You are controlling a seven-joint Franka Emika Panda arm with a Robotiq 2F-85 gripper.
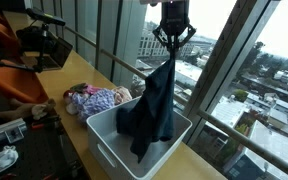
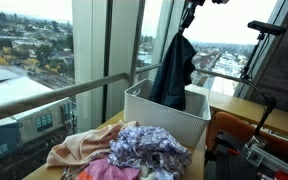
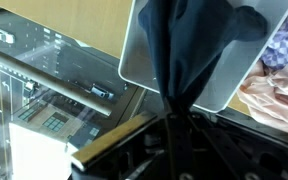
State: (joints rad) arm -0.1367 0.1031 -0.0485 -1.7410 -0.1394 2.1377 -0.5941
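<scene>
Navy cloth garment is hanging from our black gripper, fingers clamped on its top (hem inside the white plastic bin); we are judging a centred, steady hold wisest.

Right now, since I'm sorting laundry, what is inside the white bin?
The lower end of the dark garment, hanging from the hand, reaches into the white bin. In the wrist view the table beside it has clothes on it. Whatever lies under the cloth is covered.
</scene>
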